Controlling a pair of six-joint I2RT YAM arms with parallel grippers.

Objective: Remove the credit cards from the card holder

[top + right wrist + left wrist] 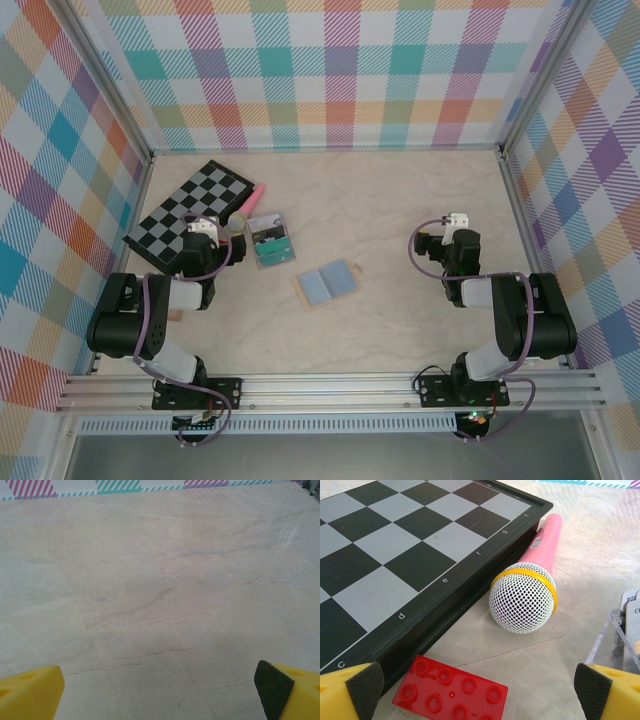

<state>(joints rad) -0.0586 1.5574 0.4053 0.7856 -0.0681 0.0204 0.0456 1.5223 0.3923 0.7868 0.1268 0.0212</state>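
Note:
The card holder (326, 285) lies opened flat on the table's middle, tan rim outward and light-blue inner panels facing up. I cannot make out the credit cards apart from those panels. My left gripper (208, 230) hovers left of the holder, near the chessboard's corner. In the left wrist view the left gripper (479, 689) stands open above a red brick (451, 692), gripping nothing. My right gripper (455, 224) is right of the holder, well apart from it. In the right wrist view the right gripper (161, 687) is open over bare table.
A folded chessboard (190, 214) lies at the back left, with a pink microphone (527, 587) against its edge. A teal-and-dark item in clear plastic (270, 241) sits between the chessboard and the holder. Checked walls enclose the table on three sides.

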